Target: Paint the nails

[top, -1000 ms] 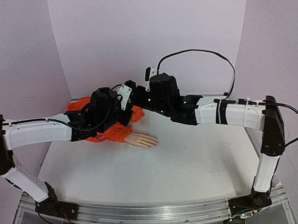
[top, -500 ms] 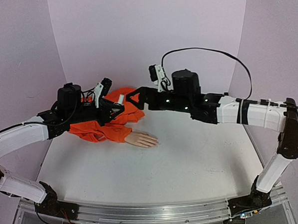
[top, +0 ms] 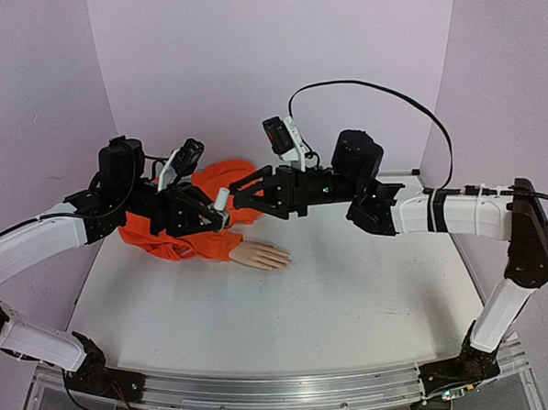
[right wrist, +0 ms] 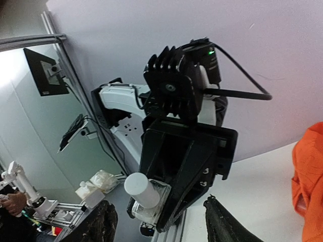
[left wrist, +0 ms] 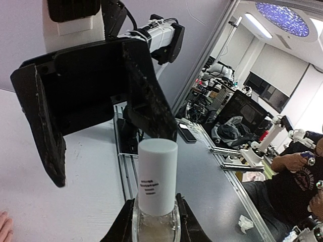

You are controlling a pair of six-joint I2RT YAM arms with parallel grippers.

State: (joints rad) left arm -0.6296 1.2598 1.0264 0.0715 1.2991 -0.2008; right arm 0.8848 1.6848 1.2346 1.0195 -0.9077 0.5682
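- Small clear bottle (left wrist: 156, 228), white cylindrical cap (left wrist: 157, 174): clamped in left gripper (left wrist: 155, 234) above pale peach mannequin hand (top: 258, 254).
- Right gripper (top: 245, 195): spread wide facing cap, likely to unscrew.
- Nails (top: 284, 259): on that hand's fingertips.

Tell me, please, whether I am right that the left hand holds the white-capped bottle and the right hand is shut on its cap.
Not quite: the right hand is open, fingers spread wide and gripping nothing, as the left wrist view shows. The left hand does hold the white-capped bottle.
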